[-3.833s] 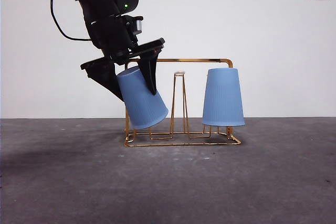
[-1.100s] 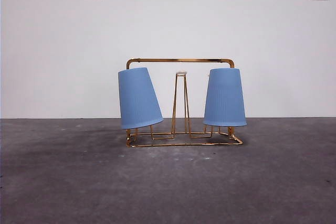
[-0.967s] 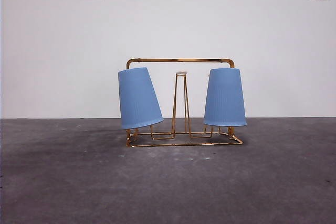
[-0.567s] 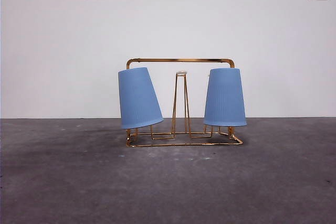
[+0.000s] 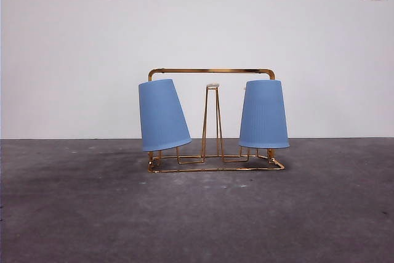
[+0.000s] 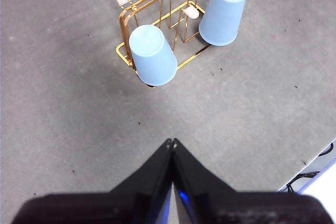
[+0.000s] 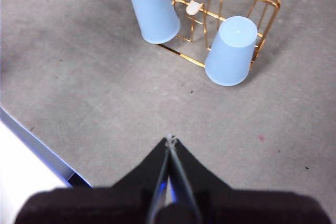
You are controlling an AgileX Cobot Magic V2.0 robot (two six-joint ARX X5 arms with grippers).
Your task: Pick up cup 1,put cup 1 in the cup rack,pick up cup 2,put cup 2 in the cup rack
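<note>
On the grey bench [image 5: 197, 214], the cup rack [image 5: 212, 121] stands with both blue cups upside down on its pegs, one at each end. The right cup [image 5: 263, 114] sits nearly upright; the left cup [image 5: 163, 115] leans outward with its rim hanging past the rack's base. That lean is the risk: a knock to the bench or rack could tip it off its peg, since light, smooth-looking cups are held only by thin wire. The cups are tapered, finely ribbed and matte. The rack is slim gold wire with pale-tipped pegs and a rectangular handle. The left end effector [image 6: 172, 142] and the right end effector [image 7: 169, 140] hang well above the bench, jaws pressed together and empty.
</note>
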